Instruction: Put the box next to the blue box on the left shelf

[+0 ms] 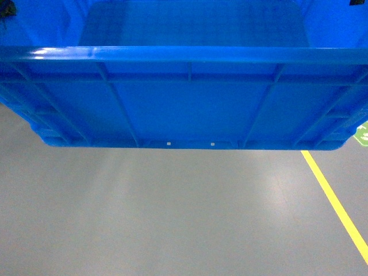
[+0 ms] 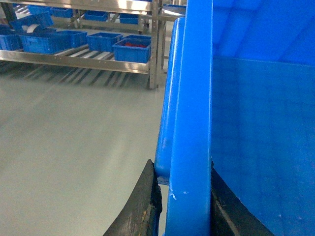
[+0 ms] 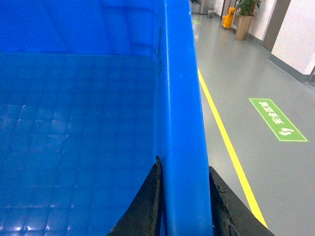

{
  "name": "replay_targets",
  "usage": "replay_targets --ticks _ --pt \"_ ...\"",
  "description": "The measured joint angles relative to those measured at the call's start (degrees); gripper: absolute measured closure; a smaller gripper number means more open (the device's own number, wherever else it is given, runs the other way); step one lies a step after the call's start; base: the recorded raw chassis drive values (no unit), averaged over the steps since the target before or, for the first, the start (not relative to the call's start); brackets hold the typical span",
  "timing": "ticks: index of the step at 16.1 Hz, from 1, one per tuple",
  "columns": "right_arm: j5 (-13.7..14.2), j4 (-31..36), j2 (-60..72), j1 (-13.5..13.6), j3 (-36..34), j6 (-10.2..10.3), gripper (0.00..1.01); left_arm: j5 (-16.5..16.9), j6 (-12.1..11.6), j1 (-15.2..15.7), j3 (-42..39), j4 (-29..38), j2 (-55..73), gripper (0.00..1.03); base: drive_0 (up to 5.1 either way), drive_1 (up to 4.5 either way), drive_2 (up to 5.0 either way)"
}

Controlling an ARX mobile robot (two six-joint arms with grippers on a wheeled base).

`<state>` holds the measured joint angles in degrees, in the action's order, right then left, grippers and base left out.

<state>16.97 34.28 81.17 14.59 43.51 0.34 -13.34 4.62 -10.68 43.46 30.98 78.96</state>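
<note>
I am carrying the box (image 1: 184, 103) in both arms, lifted off the grey floor (image 1: 172, 213) so that its ribbed near wall fills the upper half of my head view and its underside hangs clear above the ground. My left gripper (image 2: 184, 196) is clenched on the box's left rim: one dark finger (image 2: 142, 206) presses the outer face of the thick rolled edge while the other sits against the smooth inner wall, the blue rim pinched between them. My right gripper (image 3: 183, 199) is grasping the right rim in the same way, with one dark finger (image 3: 145, 201) on the inside of the box and its partner on the outside, the rim running away from me between the two. The inside of the box is smooth with a faint grid on its bottom, and I see nothing lying in it. To my left, well apart from me across the floor, stands the left shelf (image 2: 83, 61), a grey metal rack with roller rails, and several blue crates (image 2: 132, 49) sit on it side by side, one of them with something red inside. On my right a yellow line (image 3: 224, 137) runs along the floor into the distance, with a green floor marking (image 3: 278, 120) beyond it and a potted plant (image 3: 244, 17) far off near the wall.
</note>
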Motion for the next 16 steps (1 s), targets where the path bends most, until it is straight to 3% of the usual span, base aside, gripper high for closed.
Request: replay_targets --ticks 16 --pt "0.0 0.1 0.0 0.0 0.0 0.0 0.84 0.0 0.0 0.0 0.0 0.1 0.0 0.88 0.0 4.35 -4.3"
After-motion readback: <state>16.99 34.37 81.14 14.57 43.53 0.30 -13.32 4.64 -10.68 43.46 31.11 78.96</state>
